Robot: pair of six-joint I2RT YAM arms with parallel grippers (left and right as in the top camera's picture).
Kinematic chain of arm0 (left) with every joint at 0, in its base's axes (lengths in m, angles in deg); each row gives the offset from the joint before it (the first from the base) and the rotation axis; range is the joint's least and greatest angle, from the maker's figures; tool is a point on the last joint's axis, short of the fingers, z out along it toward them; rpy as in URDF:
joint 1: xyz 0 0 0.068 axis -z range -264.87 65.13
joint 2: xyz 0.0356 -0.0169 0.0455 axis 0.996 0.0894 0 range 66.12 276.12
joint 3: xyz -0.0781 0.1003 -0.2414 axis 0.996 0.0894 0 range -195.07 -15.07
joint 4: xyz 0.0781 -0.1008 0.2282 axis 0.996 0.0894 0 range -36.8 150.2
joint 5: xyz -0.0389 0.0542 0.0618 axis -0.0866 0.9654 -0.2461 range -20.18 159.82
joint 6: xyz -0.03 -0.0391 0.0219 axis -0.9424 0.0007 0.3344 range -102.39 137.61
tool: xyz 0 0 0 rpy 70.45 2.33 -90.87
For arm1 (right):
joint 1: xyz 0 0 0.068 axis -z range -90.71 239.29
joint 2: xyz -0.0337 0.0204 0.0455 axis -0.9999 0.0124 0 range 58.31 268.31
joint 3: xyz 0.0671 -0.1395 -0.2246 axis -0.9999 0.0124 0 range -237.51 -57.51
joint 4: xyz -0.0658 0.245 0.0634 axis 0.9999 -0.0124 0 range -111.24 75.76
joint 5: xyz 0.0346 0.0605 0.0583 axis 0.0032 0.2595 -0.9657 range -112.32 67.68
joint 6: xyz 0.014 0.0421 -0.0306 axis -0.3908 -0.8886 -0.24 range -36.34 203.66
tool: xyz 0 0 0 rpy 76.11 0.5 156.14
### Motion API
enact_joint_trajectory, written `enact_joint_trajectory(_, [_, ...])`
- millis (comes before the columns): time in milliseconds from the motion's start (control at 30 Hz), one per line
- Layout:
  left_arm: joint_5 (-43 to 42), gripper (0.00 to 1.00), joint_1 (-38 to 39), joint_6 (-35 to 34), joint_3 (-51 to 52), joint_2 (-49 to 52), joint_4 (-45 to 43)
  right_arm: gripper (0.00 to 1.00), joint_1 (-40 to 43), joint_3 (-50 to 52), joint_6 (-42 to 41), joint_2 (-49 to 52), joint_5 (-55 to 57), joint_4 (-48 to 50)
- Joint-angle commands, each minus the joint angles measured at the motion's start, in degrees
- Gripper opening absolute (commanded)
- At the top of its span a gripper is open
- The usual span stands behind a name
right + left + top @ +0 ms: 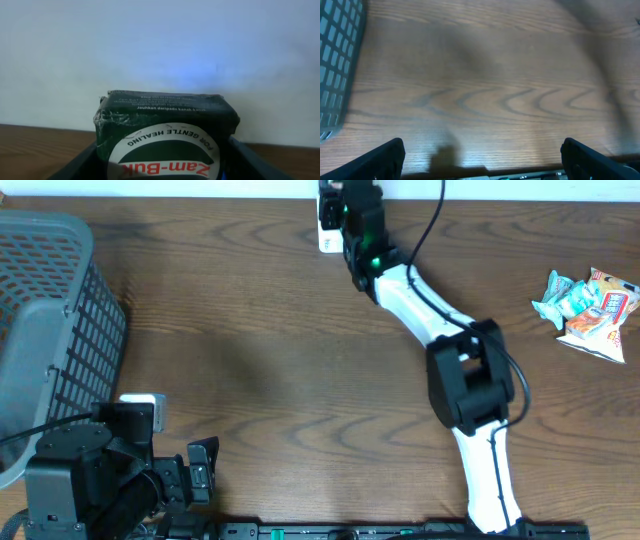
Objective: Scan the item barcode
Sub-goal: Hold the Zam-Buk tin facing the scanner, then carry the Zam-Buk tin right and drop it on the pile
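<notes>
Green Zam-Buk box (165, 132) sits clamped inside the right pincer (163, 162).

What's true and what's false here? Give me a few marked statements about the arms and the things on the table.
The right gripper holds a dark green Zam-Buk box. True.
The left gripper is clamped shut. False: it is wide open and empty.
A grey basket stands at the left side of the table. True.
The snack packets lie inside the basket. False: they lie on the bare wood at the far right.
</notes>
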Motion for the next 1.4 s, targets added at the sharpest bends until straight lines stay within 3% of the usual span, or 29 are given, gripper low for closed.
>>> enact_joint_trajectory(0, [0.57, 0.98, 0.02, -0.31, -0.15, 0.11, 0.02, 0.57, 0.44, -0.79, 0.96, 2.54, 3.34, 1.81])
enact_joint_trajectory(667, [0.55, 0.98, 0.02, -0.31, -0.15, 0.11, 0.02, 0.55, 0.20, -1.79, -2.40, 1.75, 6.56, 0.44])
enact_joint_trajectory(933, [0.57, 0.98, 0.02, -0.31, -0.15, 0.11, 0.02, 0.57, 3.69, -1.84, -2.73, -7.52, 6.95, -13.16])
enact_joint_trajectory(1367, [0.57, 0.97, 0.02, -0.31, -0.15, 0.11, 0.02, 0.43, 19.52, -1.84, -4.44, -21.59, 11.43, -51.63])
